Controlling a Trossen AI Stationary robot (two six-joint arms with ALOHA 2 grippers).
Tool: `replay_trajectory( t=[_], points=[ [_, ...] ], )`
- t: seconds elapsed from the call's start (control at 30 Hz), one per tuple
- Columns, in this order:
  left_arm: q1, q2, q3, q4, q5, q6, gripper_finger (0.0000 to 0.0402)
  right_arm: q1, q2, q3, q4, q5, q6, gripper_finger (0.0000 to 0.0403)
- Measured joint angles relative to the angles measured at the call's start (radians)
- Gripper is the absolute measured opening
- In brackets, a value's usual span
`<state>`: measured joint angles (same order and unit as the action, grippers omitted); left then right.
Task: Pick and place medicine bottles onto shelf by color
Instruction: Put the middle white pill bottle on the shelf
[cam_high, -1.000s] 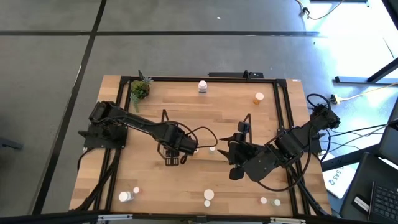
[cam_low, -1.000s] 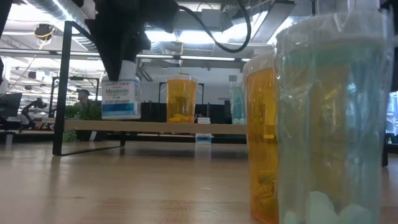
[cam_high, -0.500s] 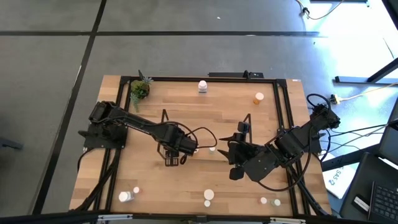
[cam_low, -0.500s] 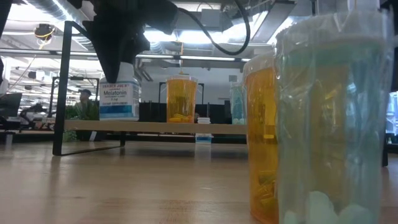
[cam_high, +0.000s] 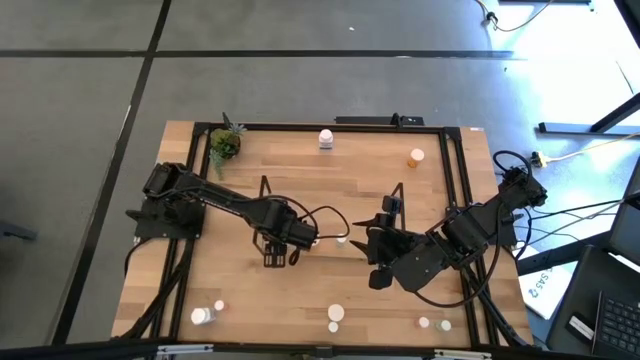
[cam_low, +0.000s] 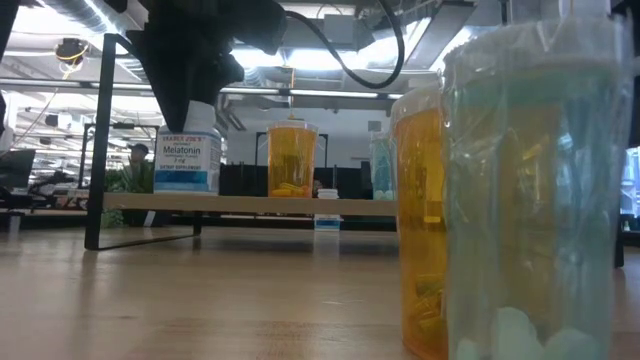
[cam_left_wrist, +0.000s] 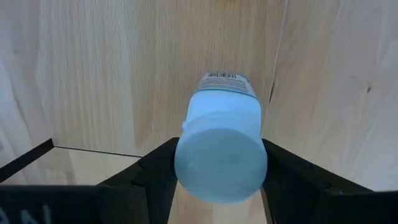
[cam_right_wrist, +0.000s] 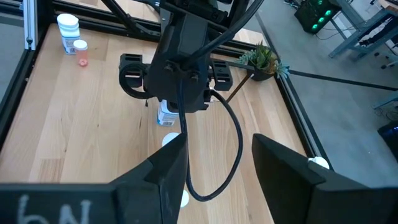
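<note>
From above, the left tool (cam_high: 277, 243) hides what is under it. The low view shows it: a white bottle (cam_low: 187, 160) with a blue label stands on the shelf (cam_low: 250, 203), beside an orange bottle (cam_low: 291, 159). The left tool's fingers sit on both sides of its white cap; I cannot tell if they squeeze. The right tool (cam_high: 372, 240) waits near, fingers apart.

The high view looks straight down on the whole bench (cam_high: 300, 180). The low view sits at bench-top level, facing across to the shelf (cam_low: 250, 203), with two bottles very close at the frame's right. The left wrist view looks down, near, onto a white bottle (cam_left_wrist: 221, 146). The right wrist view faces the left arm (cam_right_wrist: 183, 59) from farther off; the low view shares that bottle.
</note>
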<state>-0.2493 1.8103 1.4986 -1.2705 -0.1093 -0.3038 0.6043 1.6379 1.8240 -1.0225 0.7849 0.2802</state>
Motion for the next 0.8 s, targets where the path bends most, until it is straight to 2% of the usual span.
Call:
replay_trajectory(
  t=[0.7,0.8],
  points=[
    [0.0,0.0,0.0,-0.004,-0.008,-0.027,0.0203,0.0,0.0,0.0,0.0,-0.002,0.007,0.0181],
    [0.0,0.0,0.0,-0.004,-0.009,-0.027,0.0203,0.0,0.0,0.0,0.0,-0.037,0.003,0.0181]
  ],
)
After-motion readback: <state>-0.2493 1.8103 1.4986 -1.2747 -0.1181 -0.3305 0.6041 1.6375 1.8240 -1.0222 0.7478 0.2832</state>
